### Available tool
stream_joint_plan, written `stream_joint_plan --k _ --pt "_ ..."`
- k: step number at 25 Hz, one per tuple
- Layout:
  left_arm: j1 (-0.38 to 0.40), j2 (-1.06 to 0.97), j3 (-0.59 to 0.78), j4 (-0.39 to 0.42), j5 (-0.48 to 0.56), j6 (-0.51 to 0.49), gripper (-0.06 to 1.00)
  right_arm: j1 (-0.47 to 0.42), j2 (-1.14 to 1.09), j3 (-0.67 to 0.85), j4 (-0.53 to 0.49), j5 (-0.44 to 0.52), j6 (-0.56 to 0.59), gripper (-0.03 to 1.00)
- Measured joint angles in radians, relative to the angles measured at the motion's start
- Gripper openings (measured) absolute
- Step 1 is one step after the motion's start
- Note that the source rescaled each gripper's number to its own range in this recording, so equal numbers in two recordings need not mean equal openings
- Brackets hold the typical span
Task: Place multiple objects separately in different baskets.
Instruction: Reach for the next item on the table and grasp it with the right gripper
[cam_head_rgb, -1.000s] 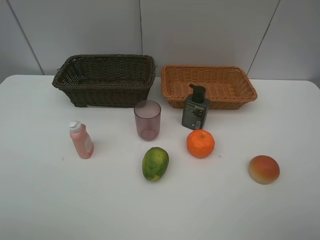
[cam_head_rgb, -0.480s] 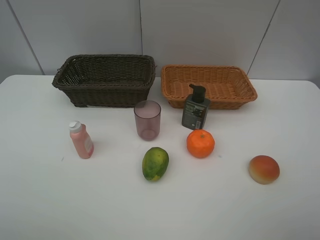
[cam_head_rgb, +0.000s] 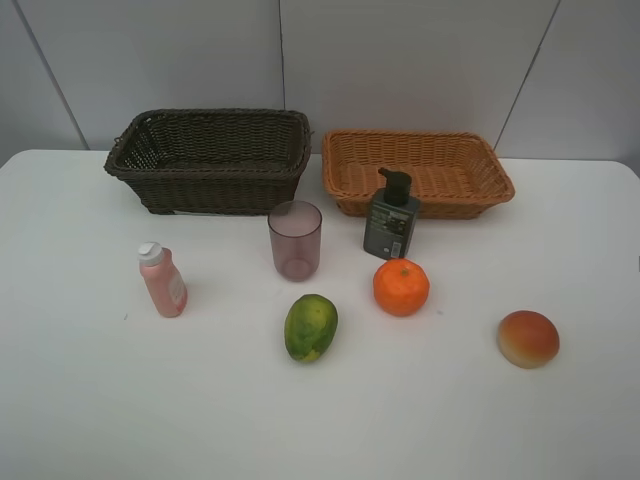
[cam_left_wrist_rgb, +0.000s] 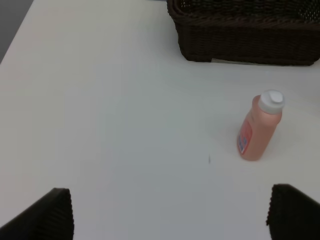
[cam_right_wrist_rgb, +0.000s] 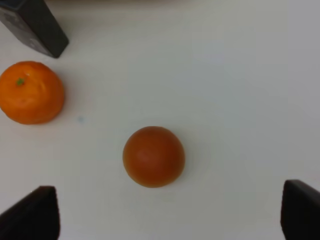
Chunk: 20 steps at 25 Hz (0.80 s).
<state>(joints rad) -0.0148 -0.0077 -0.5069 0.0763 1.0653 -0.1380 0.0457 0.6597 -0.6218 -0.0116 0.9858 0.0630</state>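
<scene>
Hovering over the white table (cam_head_rgb: 90, 400), our left gripper (cam_left_wrist_rgb: 170, 216) and right gripper (cam_right_wrist_rgb: 167, 212) are both spread wide, holding nothing.

Taking the cup (cam_head_rgb: 295, 240) as dial centre, we find the dark basket (cam_head_rgb: 215, 190) near eleven, the tan basket (cam_head_rgb: 440, 205) at two, the pump bottle (cam_head_rgb: 391, 217) at three, the orange (cam_head_rgb: 401, 287) and, farther out, the red-yellow fruit (cam_head_rgb: 528, 339) at four, the mango (cam_head_rgb: 311, 327) at six and the pink bottle (cam_head_rgb: 162, 281) near eight. All six lie outside the baskets.
</scene>
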Motion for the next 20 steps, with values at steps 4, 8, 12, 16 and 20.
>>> stream_joint_plan --k 4,8,12,16,20 --pt "0.0 0.0 0.0 0.0 0.0 0.0 1.0 0.067 0.231 -0.07 -0.008 -0.007 0.0 0.92" --pt "0.0 0.0 0.0 0.0 0.0 0.0 1.0 0.202 0.418 -0.139 -0.028 -0.022 0.0 0.92" --pt "0.0 0.0 0.0 0.0 0.0 0.0 1.0 0.299 0.586 -0.2 -0.061 -0.095 0.056 0.92" --pt "0.0 0.0 0.0 0.0 0.0 0.0 1.0 0.381 0.74 -0.242 -0.092 -0.206 0.182 0.92" --pt "0.0 0.0 0.0 0.0 0.0 0.0 1.0 0.465 0.865 -0.275 -0.099 -0.29 0.314 0.92"
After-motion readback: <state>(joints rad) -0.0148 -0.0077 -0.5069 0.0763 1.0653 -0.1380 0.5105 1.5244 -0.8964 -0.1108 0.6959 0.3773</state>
